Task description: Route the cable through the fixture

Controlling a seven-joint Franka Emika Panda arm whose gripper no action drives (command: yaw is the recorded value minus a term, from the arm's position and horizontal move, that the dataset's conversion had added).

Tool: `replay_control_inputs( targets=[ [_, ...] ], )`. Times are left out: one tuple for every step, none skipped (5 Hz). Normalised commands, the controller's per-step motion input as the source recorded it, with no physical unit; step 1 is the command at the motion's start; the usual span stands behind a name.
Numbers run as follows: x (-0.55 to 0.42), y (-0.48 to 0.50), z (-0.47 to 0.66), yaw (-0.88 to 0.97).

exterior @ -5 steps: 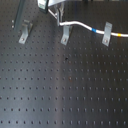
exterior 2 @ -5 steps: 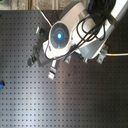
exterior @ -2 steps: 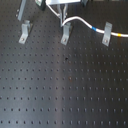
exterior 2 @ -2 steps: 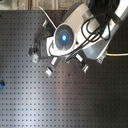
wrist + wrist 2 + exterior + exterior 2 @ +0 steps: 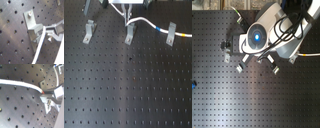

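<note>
Our gripper (image 5: 51,32) is closed narrow on the cable (image 5: 41,42), which shows in both wrist views pinched between the fingers (image 5: 56,95) right at the middle clip (image 5: 33,25). In the first exterior view the gripper (image 5: 127,16) hangs just above the middle clip (image 5: 129,34), and the cable (image 5: 146,22) arcs from there toward the first exterior view's right, past a blue band (image 5: 159,29) to the right clip (image 5: 171,34); the left clip (image 5: 87,32) stands apart with no cable near it. We judge the cable is being seated in the middle clip, and the risk lies here. If we come down off-line, the cord may ride on the clip's edge rather than drop into its slot. A finger could also strike the metal. Too much pull may drag the cable out of the right clip, and a weak pinch may let the thin cord slip. The second exterior view shows mostly the arm (image 5: 267,35), hiding the contact.
</note>
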Motion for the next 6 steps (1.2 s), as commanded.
replay_control_inputs(
  targets=[
    [-0.541, -0.276, -0.22, -0.12],
    [-0.347, -0.14, -0.18, 0.0],
    [-0.076, -0.025, -0.04, 0.0],
    [0.0, 0.017, 0.0, 0.0],
    [0.0, 0.198, 0.11, 0.01],
    [0.0, 0.036, 0.0, 0.0]
  ],
)
